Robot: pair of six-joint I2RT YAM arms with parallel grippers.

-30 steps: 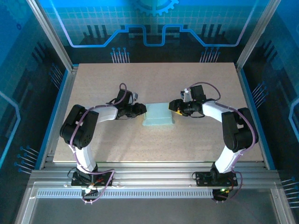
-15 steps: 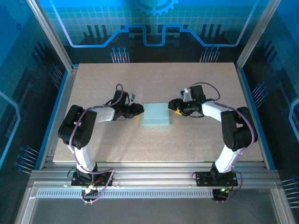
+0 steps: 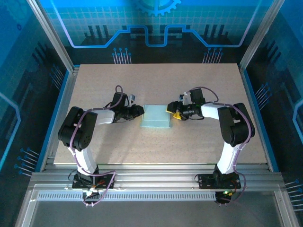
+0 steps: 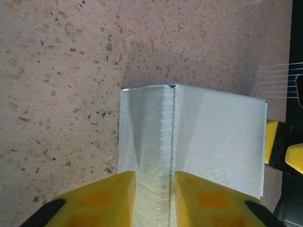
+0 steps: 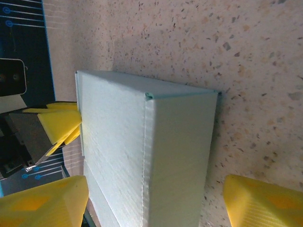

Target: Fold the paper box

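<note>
1. Roughly mid-table (image 3: 94, 85) lies the paper box (image 3: 157, 116): pale mint card, folded up flat and rectangular, with a creased seam along its top.
2. Right gripper (image 5: 154, 182): jaws wide, fingers either side of box end.
3. Left gripper (image 4: 151, 176): narrow, astride the seam; grip unclear.

one paper box (image 3: 156, 116), two arms (image 3: 78, 130) (image 3: 236, 127), one table (image 3: 156, 146).

your paper box (image 3: 156, 117) has slid a little to the left, and its near edge, flared wide a second ago, now looks narrower and squarer. your left gripper (image 3: 140, 111) has backed off leftward with it, jaws drawn in tighter on the box's end. your right gripper (image 3: 171, 111) has followed leftward, jaws spreading wider, and that arm's elbow has swung inward.
</note>
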